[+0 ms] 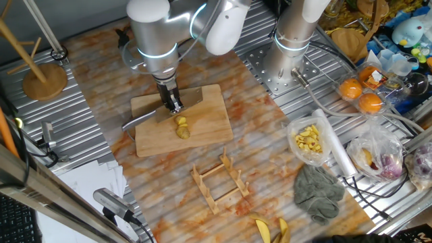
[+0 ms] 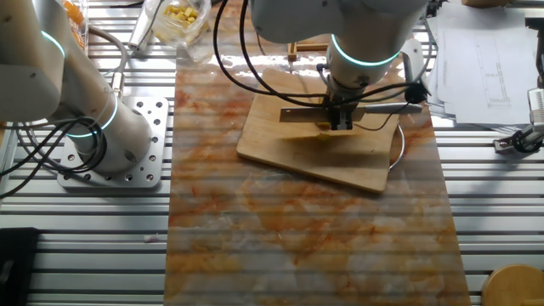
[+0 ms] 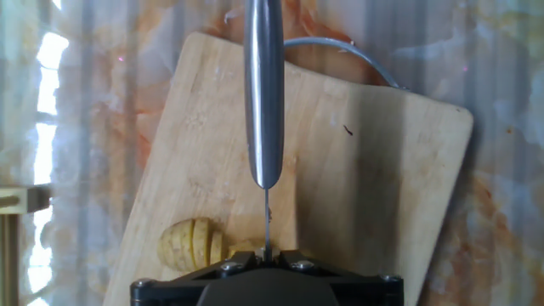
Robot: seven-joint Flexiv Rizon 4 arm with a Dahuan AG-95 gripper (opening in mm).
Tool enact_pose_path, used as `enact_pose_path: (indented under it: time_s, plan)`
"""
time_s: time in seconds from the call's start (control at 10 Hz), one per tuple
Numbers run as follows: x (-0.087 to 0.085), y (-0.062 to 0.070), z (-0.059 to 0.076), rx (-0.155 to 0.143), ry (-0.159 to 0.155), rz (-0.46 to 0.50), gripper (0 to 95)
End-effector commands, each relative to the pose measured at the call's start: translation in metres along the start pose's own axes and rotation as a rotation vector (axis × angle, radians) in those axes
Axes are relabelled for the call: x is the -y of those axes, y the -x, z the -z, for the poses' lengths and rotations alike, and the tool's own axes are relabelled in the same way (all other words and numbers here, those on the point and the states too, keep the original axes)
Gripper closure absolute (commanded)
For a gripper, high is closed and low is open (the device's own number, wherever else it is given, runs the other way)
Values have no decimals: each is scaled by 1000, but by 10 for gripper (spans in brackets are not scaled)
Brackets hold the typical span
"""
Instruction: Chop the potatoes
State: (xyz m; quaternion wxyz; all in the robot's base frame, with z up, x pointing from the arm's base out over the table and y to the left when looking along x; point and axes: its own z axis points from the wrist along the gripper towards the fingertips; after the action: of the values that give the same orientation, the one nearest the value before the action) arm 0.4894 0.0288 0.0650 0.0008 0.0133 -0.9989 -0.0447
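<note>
Closest to the hand camera, the gripper (image 3: 265, 265) is clamped on a knife (image 3: 263, 93), handle running forward over the wooden cutting board (image 3: 374, 178) and thin blade held on edge, presumably so a downward press cuts cleanly. Just beside the blade, near the gripper, lie the potatoes (image 3: 194, 244); one already shows parallel slice marks, so chopping looks partly done. From one fixed view the knife (image 1: 145, 118) juts past the board's rim while the potatoes (image 1: 181, 127) sit near the board's middle, probably placed there to keep pieces from rolling off. Beyond the board stands a small wooden rack (image 1: 219, 181), then a clear plastic bag (image 1: 309, 140) of pale pieces. No readable writing or brand shows anywhere.
</note>
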Motion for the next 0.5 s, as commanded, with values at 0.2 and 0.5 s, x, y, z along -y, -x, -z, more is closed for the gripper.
enact_pose_path:
  time_s: [0.2,0.5]
  plan:
    - [-2,2,0,-7,17,-12,950]
    - [-8,5,-4,-6,13,-25,950]
